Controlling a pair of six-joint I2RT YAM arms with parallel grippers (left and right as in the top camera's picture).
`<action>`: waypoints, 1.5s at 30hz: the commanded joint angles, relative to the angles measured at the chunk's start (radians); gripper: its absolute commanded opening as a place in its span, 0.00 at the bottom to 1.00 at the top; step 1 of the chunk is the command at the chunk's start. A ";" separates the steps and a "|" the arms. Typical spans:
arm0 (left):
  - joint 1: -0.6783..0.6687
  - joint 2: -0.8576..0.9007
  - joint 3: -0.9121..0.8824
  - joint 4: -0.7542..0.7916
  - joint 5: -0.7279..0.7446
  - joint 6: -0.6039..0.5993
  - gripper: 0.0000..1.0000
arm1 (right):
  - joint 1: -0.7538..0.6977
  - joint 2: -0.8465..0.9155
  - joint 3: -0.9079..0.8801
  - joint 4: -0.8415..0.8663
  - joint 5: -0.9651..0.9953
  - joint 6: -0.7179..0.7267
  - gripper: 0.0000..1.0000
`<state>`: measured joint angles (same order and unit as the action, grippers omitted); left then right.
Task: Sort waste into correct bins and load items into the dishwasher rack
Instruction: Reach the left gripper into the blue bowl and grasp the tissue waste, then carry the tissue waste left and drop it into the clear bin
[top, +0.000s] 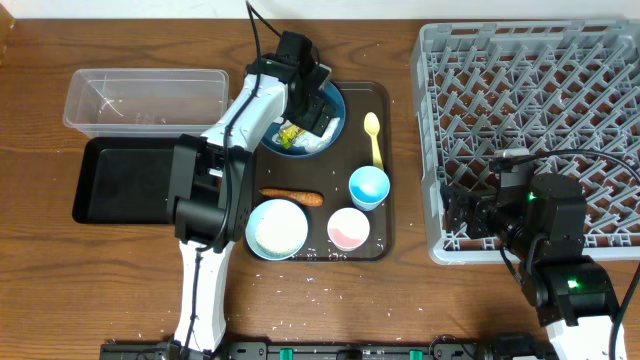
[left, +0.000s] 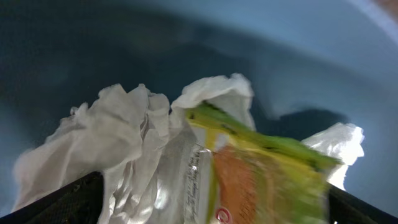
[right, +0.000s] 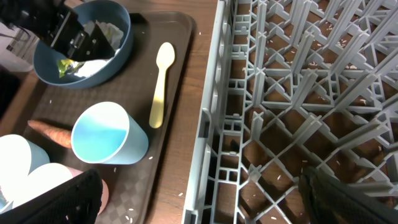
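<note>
My left gripper (top: 312, 115) is down inside the large dark blue bowl (top: 336, 100). Its fingers are open on either side of the yellow-green wrapper (left: 261, 168) and the crumpled white paper (left: 124, 137). The yellow spoon (top: 374, 138), light blue cup (top: 368, 186), pink cup (top: 348, 229), light blue bowl (top: 277, 228) and carrot (top: 292, 197) lie on the brown tray (top: 385, 240). My right gripper (right: 199, 199) is open and empty over the left edge of the grey rack (top: 530, 60).
The clear tub (top: 145, 98) and the black tray (top: 120, 180) stand left of the brown tray. Rice grains (top: 320, 255) are scattered on the brown tray, on the table and under the rack. The left arm crosses over the black tray's right end.
</note>
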<state>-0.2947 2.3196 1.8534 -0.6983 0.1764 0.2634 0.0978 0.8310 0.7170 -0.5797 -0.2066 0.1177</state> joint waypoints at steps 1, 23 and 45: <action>0.008 0.024 0.005 0.000 -0.014 0.013 0.99 | 0.010 0.001 0.020 0.000 -0.007 -0.011 0.99; 0.054 -0.187 0.017 -0.003 -0.096 -0.152 0.06 | 0.010 0.000 0.020 0.000 0.001 -0.011 0.99; 0.505 -0.221 -0.004 -0.014 -0.103 -0.231 0.54 | 0.010 0.000 0.020 0.003 0.001 -0.011 0.99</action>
<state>0.2050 2.0701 1.8648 -0.7082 0.0746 0.0414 0.0978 0.8310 0.7170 -0.5793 -0.2062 0.1177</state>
